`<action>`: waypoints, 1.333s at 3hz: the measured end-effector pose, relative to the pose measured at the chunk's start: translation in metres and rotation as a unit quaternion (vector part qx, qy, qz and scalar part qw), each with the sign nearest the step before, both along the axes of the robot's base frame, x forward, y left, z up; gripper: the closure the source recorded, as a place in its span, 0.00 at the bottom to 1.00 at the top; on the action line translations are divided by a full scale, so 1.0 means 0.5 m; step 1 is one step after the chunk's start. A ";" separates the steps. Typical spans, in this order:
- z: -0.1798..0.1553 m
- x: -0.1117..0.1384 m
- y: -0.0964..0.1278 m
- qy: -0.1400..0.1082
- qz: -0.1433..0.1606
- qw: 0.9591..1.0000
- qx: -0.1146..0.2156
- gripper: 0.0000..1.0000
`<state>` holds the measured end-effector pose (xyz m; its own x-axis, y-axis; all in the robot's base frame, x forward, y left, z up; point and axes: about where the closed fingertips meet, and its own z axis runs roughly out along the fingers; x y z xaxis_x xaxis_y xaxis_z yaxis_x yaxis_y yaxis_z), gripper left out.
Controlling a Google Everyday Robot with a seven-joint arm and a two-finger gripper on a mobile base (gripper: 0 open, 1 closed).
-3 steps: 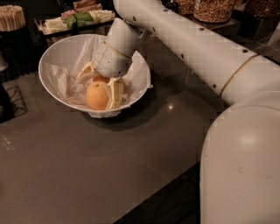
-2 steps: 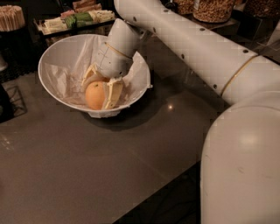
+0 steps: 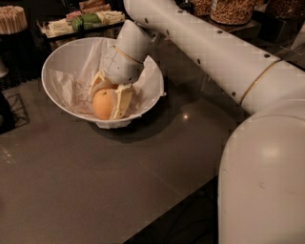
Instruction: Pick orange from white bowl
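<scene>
White arm [image 3: 214,52], cream claw [image 3: 106,105] in bowl [image 3: 56,64]

A dark table [image 3: 95,186] holds a snack tray [image 3: 44,30], a cup of sticks [image 3: 12,20] and filled jars [image 3: 233,10].

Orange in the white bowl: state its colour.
Plain yellow-orange, clearest in the camera view; the pincer grips the orange inside the white bowl.

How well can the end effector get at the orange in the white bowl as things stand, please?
Probably yes: the end effector sits inside the white bowl, fingers closed on either side of the orange, nothing visibly between.
</scene>
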<state>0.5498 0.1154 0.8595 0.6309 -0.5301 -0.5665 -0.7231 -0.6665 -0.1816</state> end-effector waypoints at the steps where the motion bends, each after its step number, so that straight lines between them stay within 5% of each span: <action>1: 0.000 0.000 0.000 0.000 0.000 1.000 0.000 1.00; 3: 0.033 -0.004 0.004 -0.016 -0.005 1.000 0.009 1.00; 4: 0.101 -0.026 -0.001 -0.049 -0.010 0.998 0.026 1.00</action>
<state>0.5369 0.1149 0.9101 0.6743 -0.5142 -0.5300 -0.7132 -0.6397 -0.2868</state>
